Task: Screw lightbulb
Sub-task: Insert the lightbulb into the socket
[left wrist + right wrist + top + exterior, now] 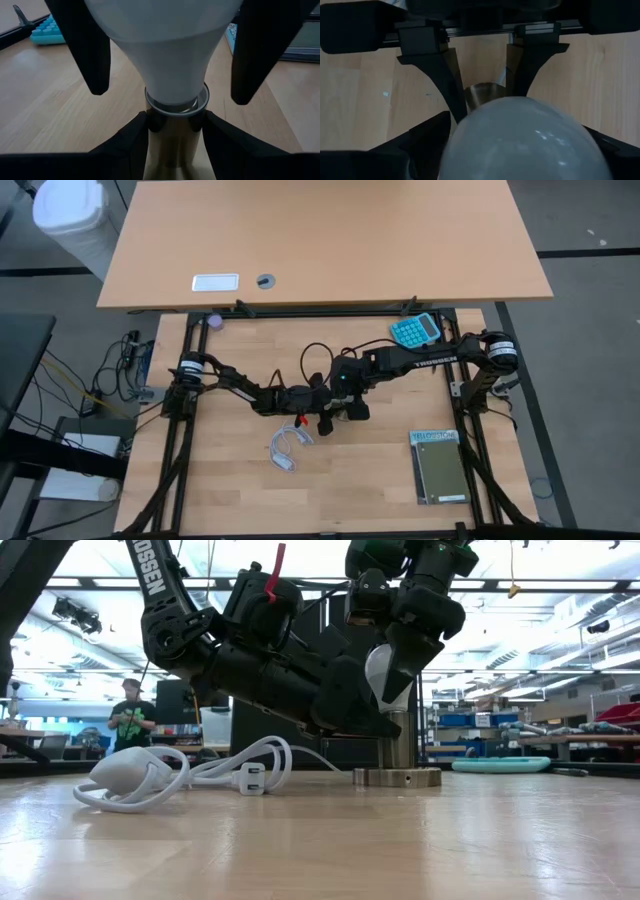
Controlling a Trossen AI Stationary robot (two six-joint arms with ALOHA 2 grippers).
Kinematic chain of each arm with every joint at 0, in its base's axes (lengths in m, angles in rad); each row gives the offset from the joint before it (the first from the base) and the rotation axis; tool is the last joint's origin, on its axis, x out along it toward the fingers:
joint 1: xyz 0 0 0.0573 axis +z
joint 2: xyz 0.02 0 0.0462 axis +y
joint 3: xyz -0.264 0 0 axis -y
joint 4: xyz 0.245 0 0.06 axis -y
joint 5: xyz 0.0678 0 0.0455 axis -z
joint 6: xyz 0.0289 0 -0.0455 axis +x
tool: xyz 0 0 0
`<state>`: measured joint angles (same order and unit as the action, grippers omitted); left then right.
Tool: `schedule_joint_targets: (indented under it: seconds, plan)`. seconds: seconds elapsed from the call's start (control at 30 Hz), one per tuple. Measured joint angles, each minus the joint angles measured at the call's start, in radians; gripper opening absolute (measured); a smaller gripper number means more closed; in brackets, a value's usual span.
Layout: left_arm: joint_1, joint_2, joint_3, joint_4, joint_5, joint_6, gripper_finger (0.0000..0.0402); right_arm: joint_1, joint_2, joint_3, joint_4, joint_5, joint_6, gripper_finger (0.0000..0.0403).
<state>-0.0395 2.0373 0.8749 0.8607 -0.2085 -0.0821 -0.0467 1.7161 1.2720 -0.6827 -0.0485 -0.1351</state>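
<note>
Near the middle of the counter (380,490) we find both arms crowded over one spot, and from above they hide most of the bulb. Level with the counter, only a sliver of the bulb (378,675) shows between dark arm parts, standing upright over a brass-coloured socket (397,745) on a round base. The left gripper (174,122) has its jaws pressed against the socket stem just under the bulb's neck, pinching it from both sides. The right gripper (170,60) comes down over the bulb (165,45) from above, its jaws spread on either side of the glass; in the left wrist view they stand beside the bulb with a gap showing, and we cannot tell whether they touch it higher up, where the picture is cut off. In the right wrist view the bulb (525,137) fills the foreground and blocks most of the socket. A coiled white cable (180,775) with its plug lies on the counter beside the arms. A teal calculator (415,330) sits at the far edge, partly under the right arm. A grey-green booklet (438,467) lies near the right front; its title line begins "YELLOWSTO". We read "TROSSEN" on the right arm and "OSSEN", cut off, on the arm in the low view. A person stands far off in the room.
</note>
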Motion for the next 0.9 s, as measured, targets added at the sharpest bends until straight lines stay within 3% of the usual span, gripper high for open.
schedule_joint_targets:
  seconds: [0.27, 0.53, 0.9]
  plan:
    - [0.000, 0.000, 0.000, -0.001, 0.000, 0.007, 0.0174, 0.000, 0.000, 0.007, -0.040, -0.005, -0.025, 0.0340]
    - [0.000, 0.000, 0.000, -0.004, 0.000, 0.009, 0.0174, 0.000, -0.003, 0.079, -0.138, -0.005, -0.049, 0.0339]
    - [0.000, 0.000, 0.002, -0.013, -0.002, 0.004, 0.0174, 0.001, -0.021, 0.080, -0.274, -0.005, -0.039, 0.0337]
